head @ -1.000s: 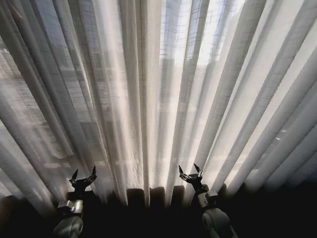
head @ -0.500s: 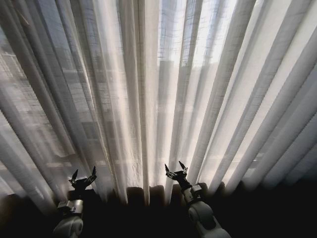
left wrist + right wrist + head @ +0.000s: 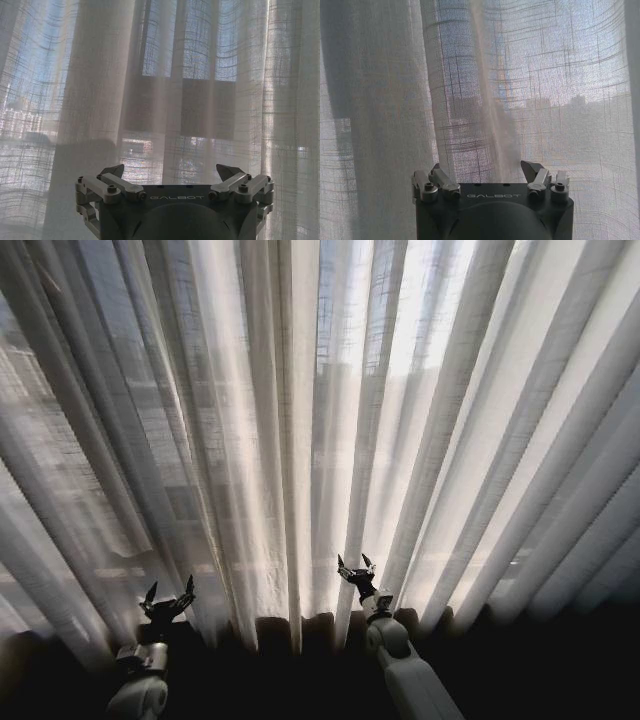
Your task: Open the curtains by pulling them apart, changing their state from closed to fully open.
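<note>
Sheer white curtains [image 3: 300, 420] hang drawn shut before me, pleats running top to bottom, daylight and building shapes showing through the weave. My right gripper [image 3: 355, 568] is raised at the foot of the central pleats, fingers spread, fabric just ahead of the tips and nothing between them. My left gripper [image 3: 168, 598] waits well to the left of that centre, also spread wide, facing the cloth without holding it.

Bright daylight, window frame bars [image 3: 177, 75], dark floor [image 3: 560, 670]
</note>
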You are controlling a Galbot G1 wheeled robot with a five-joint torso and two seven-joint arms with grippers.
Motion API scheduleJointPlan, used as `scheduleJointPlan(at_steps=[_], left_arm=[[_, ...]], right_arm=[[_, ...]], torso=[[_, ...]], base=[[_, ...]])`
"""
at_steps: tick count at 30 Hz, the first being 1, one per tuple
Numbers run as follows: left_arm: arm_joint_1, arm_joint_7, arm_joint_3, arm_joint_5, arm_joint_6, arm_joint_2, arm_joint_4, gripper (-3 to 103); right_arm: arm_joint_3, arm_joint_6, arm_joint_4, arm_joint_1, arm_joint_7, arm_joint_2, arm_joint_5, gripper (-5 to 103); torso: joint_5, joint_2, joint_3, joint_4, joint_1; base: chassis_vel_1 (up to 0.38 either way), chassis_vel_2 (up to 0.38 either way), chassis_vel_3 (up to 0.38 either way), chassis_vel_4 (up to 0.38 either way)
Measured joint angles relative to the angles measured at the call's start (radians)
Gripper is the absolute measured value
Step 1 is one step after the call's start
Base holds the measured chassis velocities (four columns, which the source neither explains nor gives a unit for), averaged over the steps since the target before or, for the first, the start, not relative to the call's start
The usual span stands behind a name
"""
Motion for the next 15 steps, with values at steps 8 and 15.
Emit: scheduleJointPlan(at_steps=[8, 15], left_arm=[[0.000, 0.000, 0.000, 0.000, 0.000, 0.000, 0.000, 100], [0.000, 0.000, 0.000, 0.000, 0.000, 0.000, 0.000, 100]], right_arm=[[0.000, 0.014, -0.005, 0.005, -0.007, -0.005, 0.005, 53], [0.003, 0.023, 0.004, -0.001, -0.011, -0.010, 0.017, 26]], torso=[[0.0000, 0.000, 0.000, 0.0000, 0.000], [0.0001, 0.000, 0.000, -0.0001, 0.000]], base=[[0.000, 0.000, 0.000, 0.000], [0.000, 0.000, 0.000, 0.000]])
